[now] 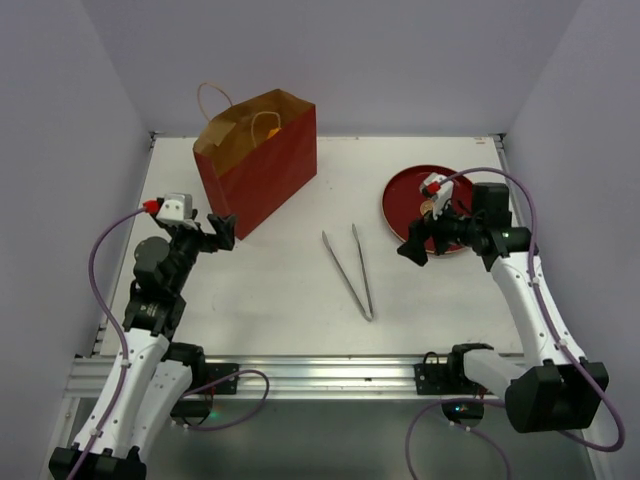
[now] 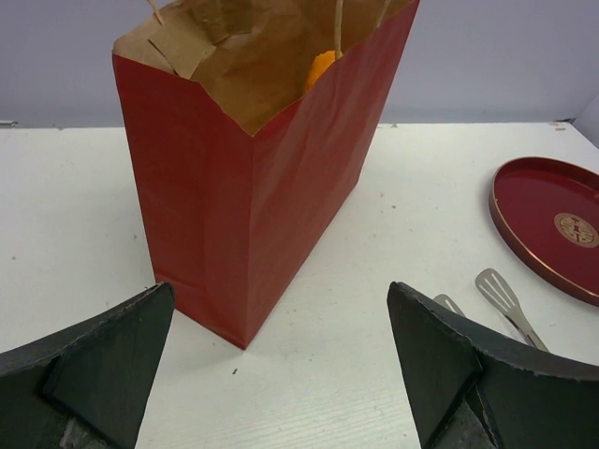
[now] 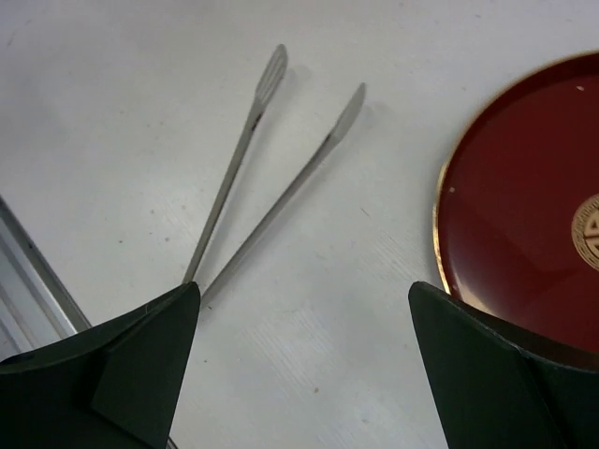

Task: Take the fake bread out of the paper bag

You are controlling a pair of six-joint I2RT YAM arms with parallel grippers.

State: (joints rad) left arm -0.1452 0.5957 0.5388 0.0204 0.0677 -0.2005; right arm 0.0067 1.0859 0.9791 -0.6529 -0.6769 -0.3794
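Fake bread: only one orange sliver shows, inside the paper bag, high against its near wall beside a handle loop. Any other pieces are hidden by the bag walls.

- Paper bag stands upright on the counter, mouth open upward, long axis vertical, one corner edge turned toward the left arm.
- Bread's own long axis and heading: cannot tell, too little of it shows.
- Left fingers: spread wide, holding nothing, raised and just near-side of the bag's corner, apart from it.
- Right fingers: spread wide, holding nothing, well to the right of the bag.
- Tongs lie flat to the right of the bag; red plate farther right again.

Risks, as I judge them:
- The bag looks tall and light. A reach into the mouth that catches the rim may tip or drag it, since nothing steadies it.
- Handle loops cross the mouth and could snag a finger.
- Glossy bread may slip from a shallow pinch.
- The walls hide the contents, so a grasp could close on paper instead.
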